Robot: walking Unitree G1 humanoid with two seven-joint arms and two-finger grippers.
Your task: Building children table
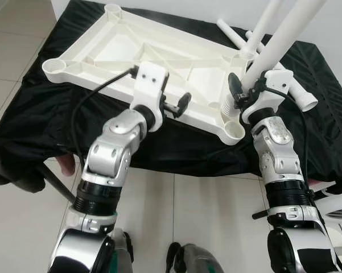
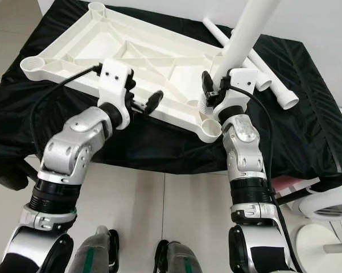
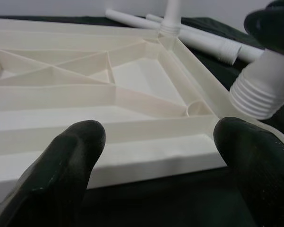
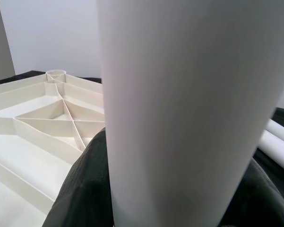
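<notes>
Closest to the camera are the robot's own two silver arms reaching out over pale floor tiles (image 1: pixel 23 227). The left gripper (image 3: pixel 156 156) hovers at the near long edge of the upside-down white tabletop (image 1: pixel 131 51), fingers spread wide apart with nothing between them. The right gripper (image 1: pixel 243 91) is clamped around one white table leg (image 1: pixel 284 40), held tilted, its threaded end (image 3: pixel 257 97) just above the near right corner socket (image 1: pixel 234 129) of the tabletop. In the right wrist view that leg fills most of the frame, so the fingers are mostly hidden behind it.

The tabletop lies ribbed side up on a black cloth (image 1: pixel 34 114) draped over the work surface. I count four round corner sockets; the far right one already has a leg standing in it (image 3: pixel 171 14), cut off at the top of the frame. Behind that, two more white legs (image 2: pixel 267 79) lie loose on the cloth, side by side. So four legs total.

Some white plastic stuff sits at the right edge by the floor (image 2: pixel 324 199), can't tell what it is.
</notes>
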